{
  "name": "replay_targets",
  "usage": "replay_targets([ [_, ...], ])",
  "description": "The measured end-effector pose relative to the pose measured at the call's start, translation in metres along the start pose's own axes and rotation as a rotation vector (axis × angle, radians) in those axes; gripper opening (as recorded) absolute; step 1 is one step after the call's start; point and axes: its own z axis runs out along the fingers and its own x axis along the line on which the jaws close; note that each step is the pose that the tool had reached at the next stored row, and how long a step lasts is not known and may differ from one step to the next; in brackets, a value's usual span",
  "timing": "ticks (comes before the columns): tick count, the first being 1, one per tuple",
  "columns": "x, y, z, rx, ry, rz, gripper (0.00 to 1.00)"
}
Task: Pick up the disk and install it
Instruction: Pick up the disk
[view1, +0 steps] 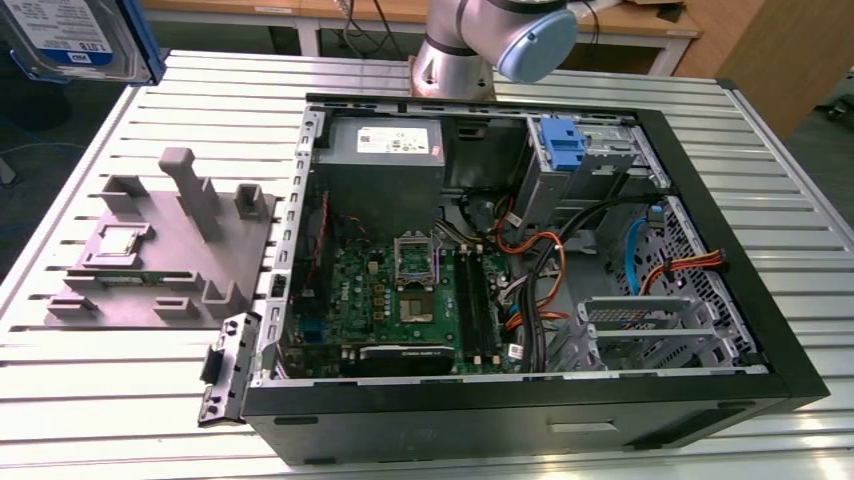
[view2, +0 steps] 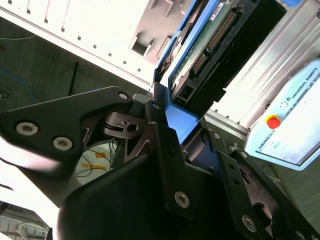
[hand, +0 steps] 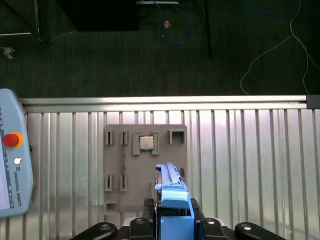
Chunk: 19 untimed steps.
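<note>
The disk (view1: 70, 36), a silver drive with a blue-and-white label in a bright blue carrier, hangs high at the exterior view's upper left, off the table. In the first wrist view the disk (hand: 172, 200) stands edge-on above the grey fixture block (hand: 145, 150), with my gripper (hand: 172, 222) shut on it. The second wrist view shows the disk's (view2: 210, 35) green circuit-board side and blue frame clamped in my gripper (view2: 172, 117).
The open computer case (view1: 787, 330) lies on the slatted metal table (view1: 107, 400), with a blue bracket (view1: 563, 145) fixed in its upper drive bay. The fixture block (view1: 160, 250) stands beside the case at the exterior view's left. A teach pendant (hand: 12, 165) lies on the table edge.
</note>
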Motion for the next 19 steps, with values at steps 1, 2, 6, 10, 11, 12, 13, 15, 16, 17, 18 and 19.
replay_targets([
  [1, 0.0000, -0.0004, -0.0001, -0.0001, 0.0001, 0.000, 0.36],
  [2, 0.0000, -0.0009, 0.0000, 0.0000, 0.0000, 0.000, 0.36],
  [6, -0.0001, -0.0027, -0.0002, -0.0001, 0.0001, 0.000, 0.36],
  [10, -0.0002, -0.0045, -0.0002, 0.0000, 0.0000, 0.000, 0.36],
  [11, -0.0002, -0.0049, -0.0003, -0.0001, 0.0001, 0.000, 0.36],
  [12, -0.0002, -0.0053, -0.0003, -0.0001, 0.0000, 0.000, 0.36],
  [13, -0.0002, -0.0057, -0.0003, -0.0001, 0.0000, 0.000, 0.36],
  [15, -0.0003, -0.0066, -0.0003, 0.0000, 0.0001, 0.000, 0.36],
  [16, -0.0003, -0.0070, -0.0004, 0.0000, 0.0000, 0.000, 0.36],
  [17, -0.0003, -0.0074, -0.0004, 0.0000, 0.0000, 0.000, 0.36],
  [18, -0.0003, -0.0077, -0.0004, 0.0000, 0.0000, 0.000, 0.36],
  [19, -0.0003, -0.0081, -0.0004, -0.0001, 0.0000, 0.000, 0.36],
])
